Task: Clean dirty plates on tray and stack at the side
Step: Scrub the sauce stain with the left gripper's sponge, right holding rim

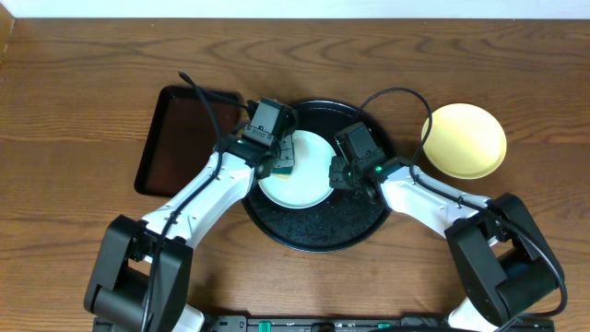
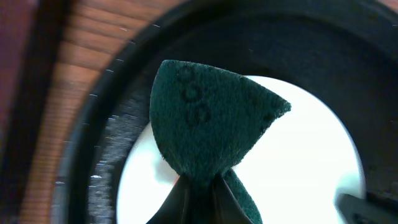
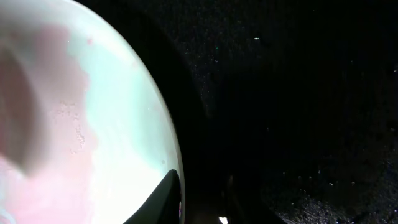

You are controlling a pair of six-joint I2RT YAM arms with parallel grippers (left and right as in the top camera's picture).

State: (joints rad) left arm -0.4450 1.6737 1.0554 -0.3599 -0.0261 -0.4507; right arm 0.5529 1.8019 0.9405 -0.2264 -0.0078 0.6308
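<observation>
Overhead: bright, even light, sharp focus, only faint shadows on the counter | Left wrist: sponge crisp, plate blown out white, tray blurred toward the edges | Right wrist: dim (lens very close), plate hazy and pink-tinged, tiny wet glints on the tray

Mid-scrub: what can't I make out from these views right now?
- Overhead: the part of the pale plate under the sponge and left gripper, which cover it.
- Right wrist: whether the jaws of the right gripper pinch the rim; dark, cut off by the bottom edge.
- Right wrist: pinkish patches on the plate, too blurred to tell smear from reflection.
- All views: any third plate; only the yellow plate shows besides.
</observation>
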